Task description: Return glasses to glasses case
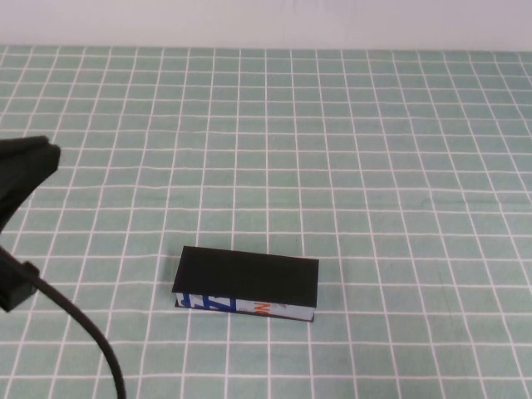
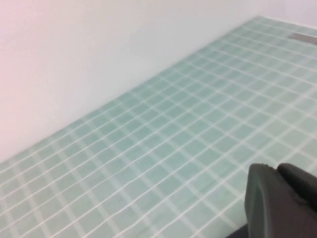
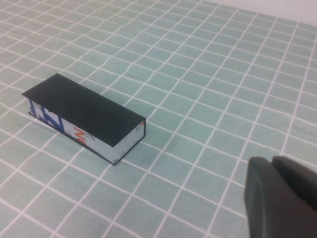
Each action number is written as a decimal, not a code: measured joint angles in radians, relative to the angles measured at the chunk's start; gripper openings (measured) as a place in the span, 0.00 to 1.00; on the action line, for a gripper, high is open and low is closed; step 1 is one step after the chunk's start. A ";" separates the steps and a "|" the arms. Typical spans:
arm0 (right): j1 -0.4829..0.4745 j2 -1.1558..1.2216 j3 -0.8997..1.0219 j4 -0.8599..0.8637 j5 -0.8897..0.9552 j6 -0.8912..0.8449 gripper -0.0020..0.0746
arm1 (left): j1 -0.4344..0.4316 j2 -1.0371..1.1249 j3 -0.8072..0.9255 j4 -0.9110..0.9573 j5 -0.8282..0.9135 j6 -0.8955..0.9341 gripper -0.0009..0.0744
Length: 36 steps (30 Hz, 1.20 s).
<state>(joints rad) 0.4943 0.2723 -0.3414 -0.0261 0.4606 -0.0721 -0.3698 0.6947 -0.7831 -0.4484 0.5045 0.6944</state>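
The glasses case lies flat on the green checked cloth, front of centre, with its black lid closed and its white front edge with blue and orange print facing me. It also shows in the right wrist view. The glasses are out of view. My left gripper hangs shut and empty at the table's left edge, well away from the case; in its wrist view the fingers lie together over bare cloth. My right gripper is shut and empty, raised to the right of the case; the high view does not show it.
The green checked cloth covers the whole table up to a white wall at the back. A black cable runs from the left arm to the front edge.
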 joint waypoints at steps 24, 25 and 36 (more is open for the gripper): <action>0.000 -0.001 0.000 0.000 0.000 0.000 0.01 | 0.139 -0.702 0.806 0.440 -0.292 -0.666 0.01; 0.000 -0.001 0.000 0.000 0.000 0.000 0.01 | 0.139 -0.703 0.808 0.438 -0.281 -0.666 0.01; 0.000 -0.001 0.000 0.000 0.000 0.000 0.01 | 0.139 -0.704 0.808 0.431 -0.151 -0.666 0.01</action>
<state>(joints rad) 0.4943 0.2709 -0.3414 -0.0257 0.4606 -0.0721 -0.2303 -0.0090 0.0248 -0.0175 0.3533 0.0287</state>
